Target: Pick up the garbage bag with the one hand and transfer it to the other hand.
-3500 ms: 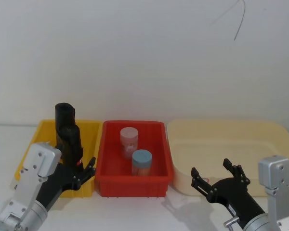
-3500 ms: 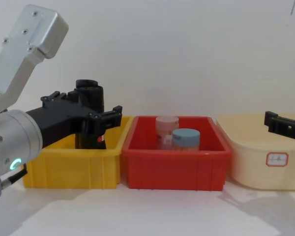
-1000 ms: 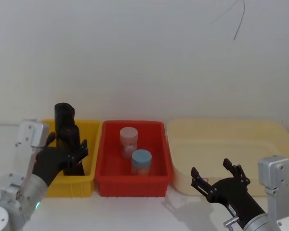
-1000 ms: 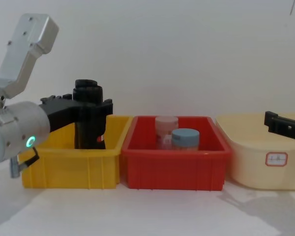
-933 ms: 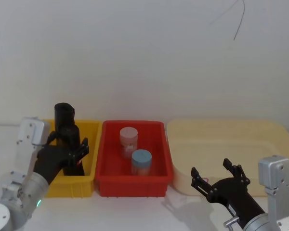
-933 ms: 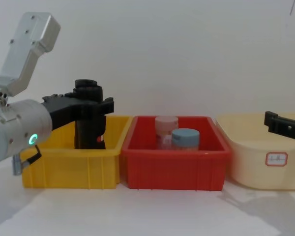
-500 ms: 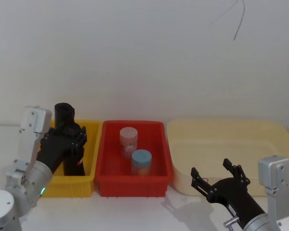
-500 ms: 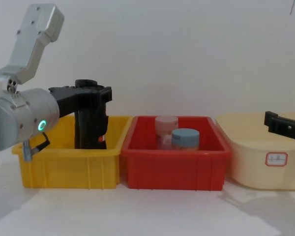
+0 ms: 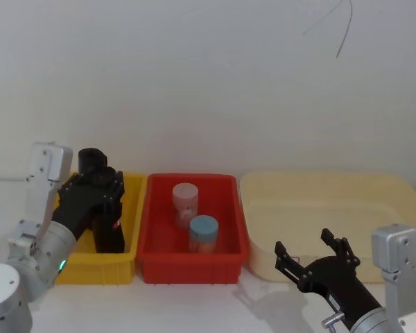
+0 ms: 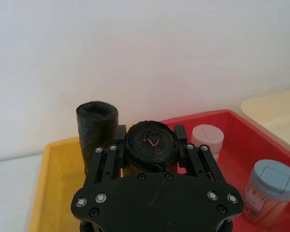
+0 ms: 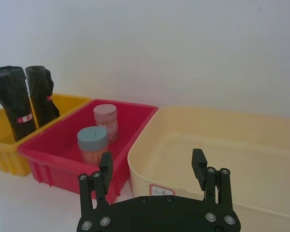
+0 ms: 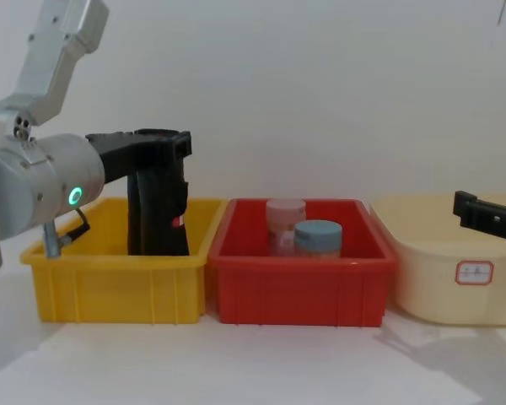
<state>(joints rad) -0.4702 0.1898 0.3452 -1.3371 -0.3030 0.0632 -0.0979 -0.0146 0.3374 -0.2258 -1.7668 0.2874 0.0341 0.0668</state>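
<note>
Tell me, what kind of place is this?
Probably a robot testing lab: a white table, a yellow bin, a red bin and a cream tub in a row, and the left end effector gripping the garbage bag.

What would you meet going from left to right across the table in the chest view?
yellow bin, where the garbage bag stands with the left gripper closed around its top → red bin → cream tub, with the open right gripper hovering in front of it
</note>
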